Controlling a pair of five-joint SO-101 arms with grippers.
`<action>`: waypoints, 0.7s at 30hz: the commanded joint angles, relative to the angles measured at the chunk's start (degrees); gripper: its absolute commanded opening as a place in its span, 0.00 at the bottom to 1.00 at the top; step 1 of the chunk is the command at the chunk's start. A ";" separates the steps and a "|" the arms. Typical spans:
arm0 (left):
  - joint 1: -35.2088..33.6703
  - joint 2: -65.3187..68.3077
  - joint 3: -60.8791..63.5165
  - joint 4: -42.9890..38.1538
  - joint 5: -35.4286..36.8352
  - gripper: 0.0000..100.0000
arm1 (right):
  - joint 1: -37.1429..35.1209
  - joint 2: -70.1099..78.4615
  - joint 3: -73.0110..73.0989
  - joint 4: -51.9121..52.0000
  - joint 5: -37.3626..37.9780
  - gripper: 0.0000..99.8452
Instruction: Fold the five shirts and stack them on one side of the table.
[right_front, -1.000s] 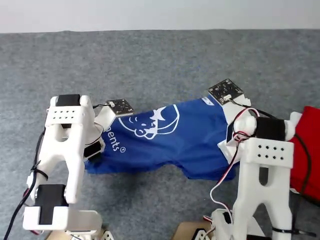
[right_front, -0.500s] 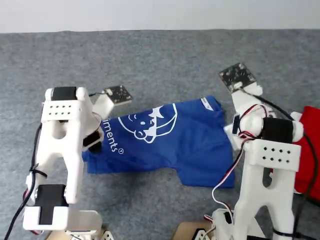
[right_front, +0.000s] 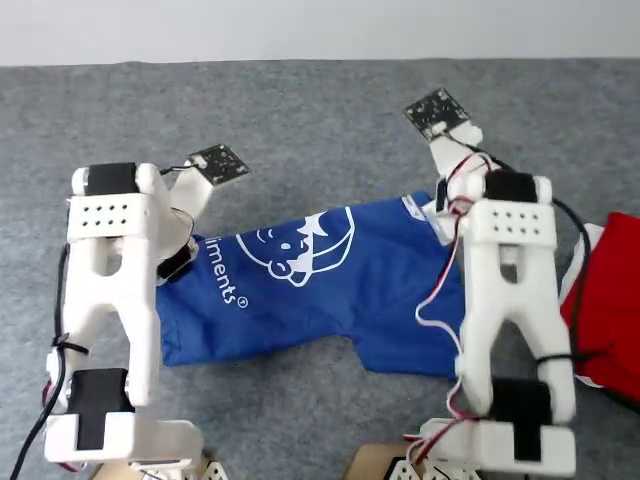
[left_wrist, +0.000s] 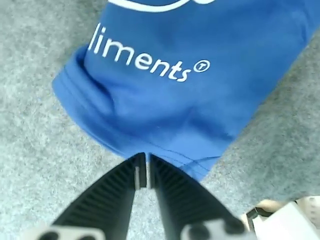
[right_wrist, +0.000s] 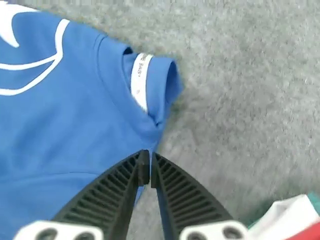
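A blue shirt (right_front: 330, 290) with white print lies spread across the middle of the grey table (right_front: 320, 120). My left gripper (right_front: 176, 268) is at its left edge. In the left wrist view the gripper (left_wrist: 142, 170) is shut, its tips empty above the hem of the shirt (left_wrist: 190, 95). My right gripper (right_front: 444, 214) sits at the shirt's right side, near the collar. In the right wrist view it (right_wrist: 146, 165) is shut and empty above the cloth edge just below the collar label (right_wrist: 140, 82) of the blue shirt (right_wrist: 65, 125).
A red shirt (right_front: 605, 290) lies at the table's right edge, beside the right arm, and its red and white cloth (right_wrist: 295, 220) is close to the right gripper. Bare grey table extends behind the shirt and to the far left.
Both arms have shifted left and farther from the front edge. The blue shirt, bunched and partly lifted before, has been drawn out flatter and slightly to the left.
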 joint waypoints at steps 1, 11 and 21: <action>-3.52 -1.85 -0.22 -1.41 0.70 0.11 | -1.71 3.82 -7.03 -1.63 -0.62 0.01; -5.98 8.70 -0.48 -13.01 11.25 0.08 | -6.64 23.43 -23.82 -1.71 -0.70 0.01; -5.98 19.25 -1.10 -18.02 16.26 0.08 | -9.27 34.24 -30.59 -2.51 -0.35 0.01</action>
